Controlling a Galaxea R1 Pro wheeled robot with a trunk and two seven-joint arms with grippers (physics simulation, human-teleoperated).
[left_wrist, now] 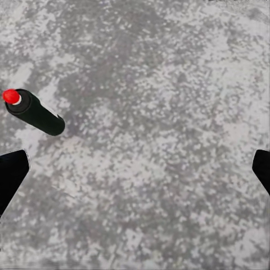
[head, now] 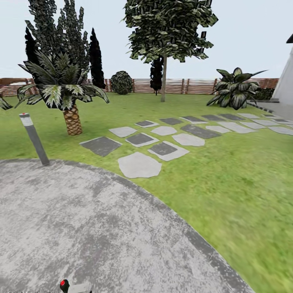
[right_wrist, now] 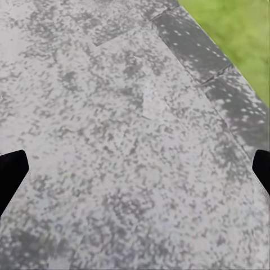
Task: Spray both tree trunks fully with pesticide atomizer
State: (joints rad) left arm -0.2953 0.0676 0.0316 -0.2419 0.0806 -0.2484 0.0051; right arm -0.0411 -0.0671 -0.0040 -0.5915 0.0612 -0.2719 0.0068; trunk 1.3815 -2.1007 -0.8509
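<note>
The pesticide atomizer (left_wrist: 34, 111), a black cylinder with a red tip, stands on speckled grey paving (left_wrist: 157, 112). It also peeks in at the lower edge of the head view (head: 63, 285). My left gripper (left_wrist: 135, 174) hovers over the paving, open and holding nothing, with the atomizer off to one side beyond one fingertip (left_wrist: 11, 171). My right gripper (right_wrist: 135, 174) is open too, above bare paving near its dark border and the grass. The garden lawn (head: 228, 183) spreads ahead. Both trees and their trunks are in view.
A round grey paved patch (head: 81, 224) lies underfoot. A grey bollard lamp (head: 34, 138) stands at its far left edge, with a short palm (head: 71, 118) behind it. Stepping stones (head: 139, 165) lead off to the right. A thin-trunked dark tree (head: 163, 77) and a slat fence (head: 175, 86) close the back.
</note>
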